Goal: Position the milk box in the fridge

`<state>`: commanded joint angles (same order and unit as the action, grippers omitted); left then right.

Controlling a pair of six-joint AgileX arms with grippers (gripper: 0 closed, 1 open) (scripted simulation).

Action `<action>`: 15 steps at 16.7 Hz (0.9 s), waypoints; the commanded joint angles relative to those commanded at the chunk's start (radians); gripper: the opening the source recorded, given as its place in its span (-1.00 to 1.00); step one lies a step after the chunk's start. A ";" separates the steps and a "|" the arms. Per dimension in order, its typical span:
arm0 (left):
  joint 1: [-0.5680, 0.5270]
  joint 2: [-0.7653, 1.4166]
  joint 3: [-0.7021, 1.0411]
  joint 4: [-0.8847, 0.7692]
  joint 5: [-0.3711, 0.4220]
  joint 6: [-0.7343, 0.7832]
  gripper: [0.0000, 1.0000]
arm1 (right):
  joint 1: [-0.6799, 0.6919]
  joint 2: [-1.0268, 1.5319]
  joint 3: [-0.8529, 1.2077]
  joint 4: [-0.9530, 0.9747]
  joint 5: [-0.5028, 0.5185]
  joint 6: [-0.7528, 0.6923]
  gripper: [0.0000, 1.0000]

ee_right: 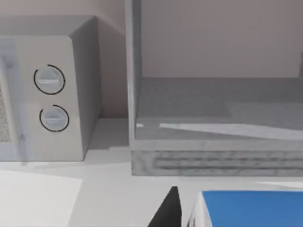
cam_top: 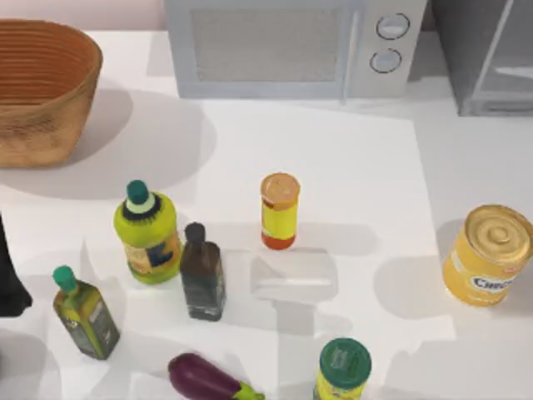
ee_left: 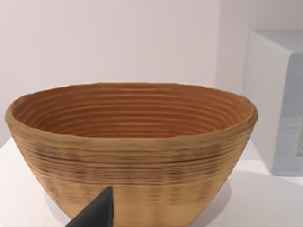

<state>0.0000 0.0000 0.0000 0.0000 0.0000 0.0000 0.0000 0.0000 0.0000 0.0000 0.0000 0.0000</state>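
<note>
The left arm (cam_top: 10, 275) is parked at the table's left edge, facing the basket (ee_left: 132, 151); its grip I cannot tell. The milk box (ee_right: 251, 208), blue top up, sits just beside a dark right finger (ee_right: 168, 210), before the open fridge (ee_right: 218, 123); whether it is gripped, I cannot tell.

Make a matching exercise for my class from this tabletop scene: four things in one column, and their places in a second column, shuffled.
Things:
1. basket
2. microwave
3. yellow tin can
4. eggplant

Places, by the top view:
A. right side of the table
B. near edge, in front of the bottles
C. far left corner
D. far edge, in the middle

Pairs: 1-C, 2-D, 3-A, 4-B
</note>
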 joint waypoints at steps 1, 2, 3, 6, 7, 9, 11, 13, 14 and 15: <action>0.000 0.000 0.000 0.000 0.000 0.000 1.00 | 0.000 0.000 0.000 0.000 0.000 0.000 -1.00; 0.000 0.000 0.000 0.000 0.000 0.000 1.00 | 0.000 0.000 0.000 0.000 0.000 0.000 -1.00; 0.000 0.000 0.000 0.000 0.000 0.000 1.00 | 0.003 0.005 0.001 -0.002 0.002 0.003 -1.00; 0.000 0.000 0.000 0.000 0.000 0.000 1.00 | -0.001 0.035 0.015 0.015 -0.002 0.003 -1.00; 0.000 0.000 0.000 0.000 0.000 0.000 1.00 | -0.005 0.066 0.029 0.033 -0.006 0.004 -1.00; 0.000 0.000 0.000 0.000 0.000 0.000 1.00 | -0.017 0.156 0.070 0.083 -0.018 0.005 -1.00; 0.000 0.000 0.000 0.000 0.000 0.000 1.00 | -0.033 0.280 0.126 0.152 -0.033 0.006 -1.00; 0.000 0.000 0.000 0.000 0.000 0.000 1.00 | -0.052 0.433 0.195 0.237 -0.052 0.007 -1.00; 0.000 0.000 0.000 0.000 0.000 0.000 1.00 | -0.063 0.518 0.233 0.284 -0.063 0.008 -1.00; 0.000 0.000 0.000 0.000 0.000 0.000 1.00 | -0.075 0.608 0.273 0.333 -0.073 0.009 -1.00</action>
<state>0.0000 0.0000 0.0000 0.0000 0.0000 0.0000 -0.0750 0.6076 0.2733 0.3334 -0.0735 0.0090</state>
